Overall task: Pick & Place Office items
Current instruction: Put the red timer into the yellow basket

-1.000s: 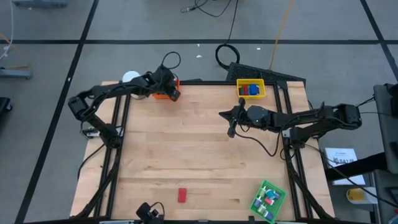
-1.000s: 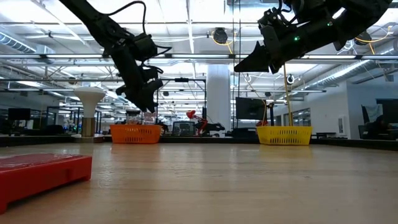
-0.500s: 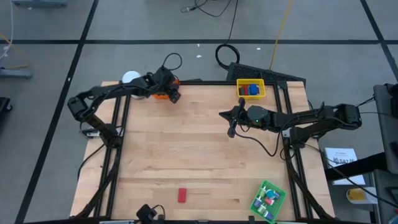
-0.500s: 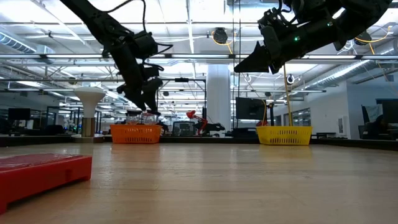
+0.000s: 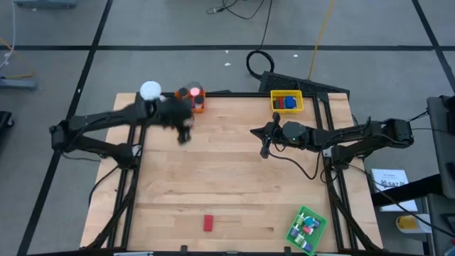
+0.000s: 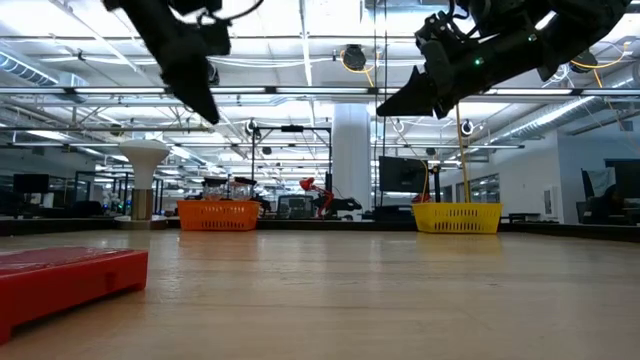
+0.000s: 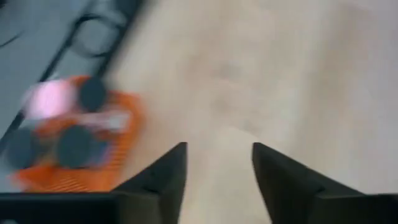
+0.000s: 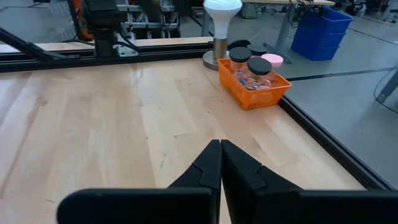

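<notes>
Near the front edge of the table (image 5: 234, 171) lies the 1 item left loose on the wood: a red block (image 5: 208, 223), flat on its broad face, well apart from both arms. It looks rigid, light and smooth-sided, so it should not crush, but it could skid on the wood or slip from a shallow pinch. You would do best to take it across its 2 long sides, low and near the middle, so it does not twist.

Your left gripper (image 5: 184, 133) hangs above the table's far-left part, just beside the orange tray (image 5: 193, 99). Its fingers (image 7: 166, 174) stand apart with only bare wood between them; they hold nothing. That tray carries black-lidded jars (image 8: 251, 70), though in the blurred left wrist view you can make out little more than dark round lids.

Your right gripper (image 5: 265, 147) waits over the table's right-centre, fingers (image 8: 207, 167) pressed together and empty.

The yellow tray (image 5: 286, 102) at the far right edge holds blue and red pieces; the green tray (image 5: 306, 228) at the near right corner holds small mixed bits.
</notes>
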Robot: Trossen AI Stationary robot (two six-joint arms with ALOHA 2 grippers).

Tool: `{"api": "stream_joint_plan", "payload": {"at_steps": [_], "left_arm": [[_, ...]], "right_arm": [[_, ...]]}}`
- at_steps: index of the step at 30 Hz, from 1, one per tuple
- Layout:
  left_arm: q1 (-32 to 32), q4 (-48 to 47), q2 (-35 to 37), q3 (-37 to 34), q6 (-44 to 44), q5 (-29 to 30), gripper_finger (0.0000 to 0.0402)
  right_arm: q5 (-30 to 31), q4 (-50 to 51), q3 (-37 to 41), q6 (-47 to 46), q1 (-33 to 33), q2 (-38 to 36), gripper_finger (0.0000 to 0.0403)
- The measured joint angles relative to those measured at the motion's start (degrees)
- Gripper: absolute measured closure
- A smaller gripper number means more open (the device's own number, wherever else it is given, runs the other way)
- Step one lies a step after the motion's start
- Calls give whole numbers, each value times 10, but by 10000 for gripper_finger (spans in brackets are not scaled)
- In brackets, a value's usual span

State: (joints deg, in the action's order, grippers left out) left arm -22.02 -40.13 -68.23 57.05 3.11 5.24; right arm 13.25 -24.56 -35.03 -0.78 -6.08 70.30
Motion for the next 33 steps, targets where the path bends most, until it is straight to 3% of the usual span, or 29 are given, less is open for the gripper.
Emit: {"api": "stream_joint_plan", "payload": {"at_steps": [6,11,14,20,29,33], "left_arm": [[215,-7,12,-64,-18,2,314],[357,108,-16,-137,-38,3,381],[426,196,-43,-156,-32,3,397],[517,308,-135,-143,-47,17,340],[574,348,-273,-46,44,2,170],[592,343,-333,8,107,0,113]], "right_arm": [[0,0,0,1,15,0,403],[0,-3,0,1,24,0,403],[0,-6,0,1,25,0,403],[1,-5,0,1,24,0,403],[1,-4,0,0,24,0,403],[1,-3,0,0,24,0,403]]}}
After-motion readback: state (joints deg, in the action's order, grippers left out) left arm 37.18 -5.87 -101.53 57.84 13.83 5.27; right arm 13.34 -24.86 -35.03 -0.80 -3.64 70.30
